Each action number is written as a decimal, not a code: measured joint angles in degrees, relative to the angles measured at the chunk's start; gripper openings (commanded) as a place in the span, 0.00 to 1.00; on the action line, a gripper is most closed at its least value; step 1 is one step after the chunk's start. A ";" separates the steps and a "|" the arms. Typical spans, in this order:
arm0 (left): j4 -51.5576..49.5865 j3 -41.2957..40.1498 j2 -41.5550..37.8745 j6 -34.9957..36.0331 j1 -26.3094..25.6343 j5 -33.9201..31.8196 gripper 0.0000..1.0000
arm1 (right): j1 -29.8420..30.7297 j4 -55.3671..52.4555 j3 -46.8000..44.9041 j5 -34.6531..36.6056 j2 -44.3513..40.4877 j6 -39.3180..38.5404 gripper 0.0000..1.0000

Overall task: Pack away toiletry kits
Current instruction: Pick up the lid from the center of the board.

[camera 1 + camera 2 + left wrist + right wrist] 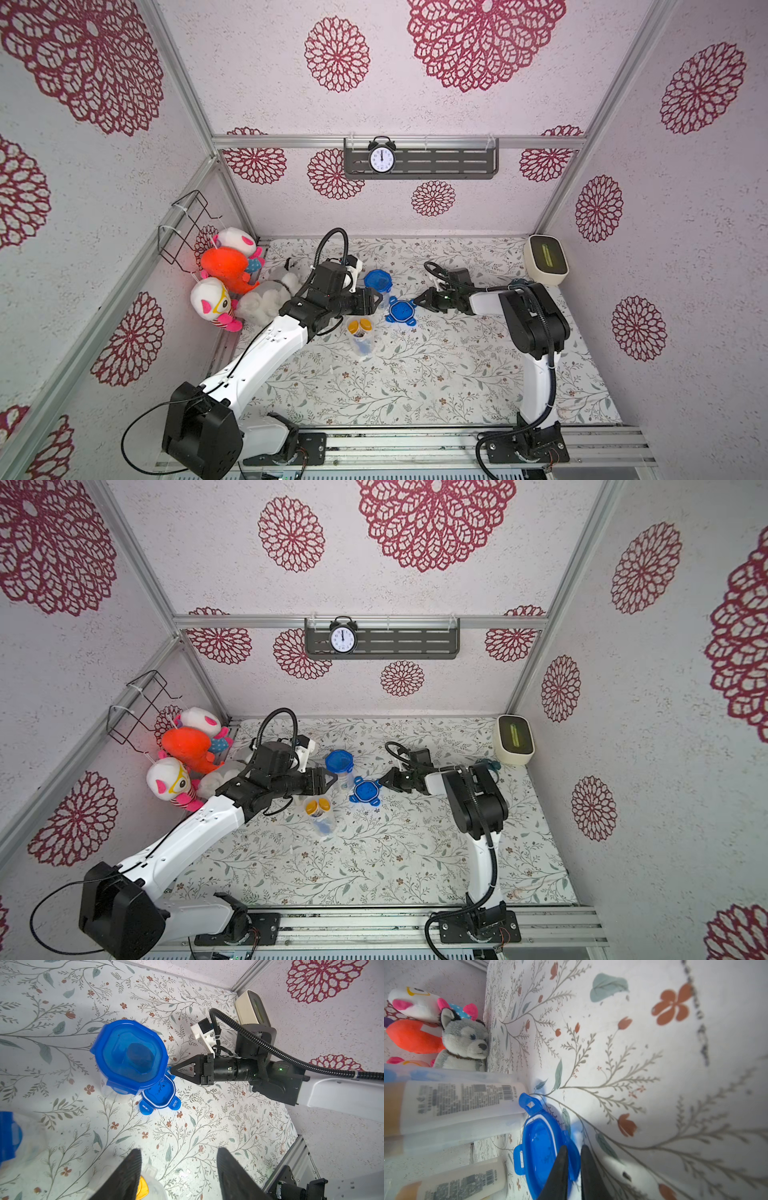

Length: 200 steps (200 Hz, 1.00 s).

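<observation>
Right wrist, see-thru blue lid (538, 1147), lying flat

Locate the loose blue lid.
In both top views the loose blue lid lies flat mid-table, just right of the lidded cup, the right gripper at its edge.

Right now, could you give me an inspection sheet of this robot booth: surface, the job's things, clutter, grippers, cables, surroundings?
Surface: floral-patterned table.
Job's things: closed cup with its blue lid on; loose lid flat on the table beside it; open cup holding two orange-capped bottles.
Clutter: plush toys piled in the left rear corner.
Grippers: left gripper open, near the open cup; right gripper closing on the loose lid's edge.
Cables: black ribbed hoses loop over both arms; no snag seen.
Surroundings: clock on a wall shelf; wire basket on the left wall; cream box in the right rear corner.
</observation>
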 measured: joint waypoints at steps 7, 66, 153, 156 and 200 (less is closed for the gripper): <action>0.00 0.00 0.00 0.00 0.00 -0.04 0.62 | 0.04 -0.09 -0.02 0.33 -0.11 -0.50 0.11; 1.60 0.00 -0.07 2.69 -0.04 -1.51 0.66 | 0.17 -0.42 -5.57 3.69 -7.50 -3.39 0.05; 19.23 -7.96 -10.78 15.91 -0.11 -4.04 0.88 | -0.33 -8.55 -14.10 8.85 -42.01 -11.04 0.05; 20.33 -8.68 -10.99 16.52 -0.11 -4.24 0.89 | -0.33 -9.01 -13.70 8.74 -43.50 -11.82 0.05; 37.05 -15.96 -9.60 23.63 -0.02 -1.38 0.98 | -0.48 -11.41 -5.35 0.98 -53.51 -21.42 0.06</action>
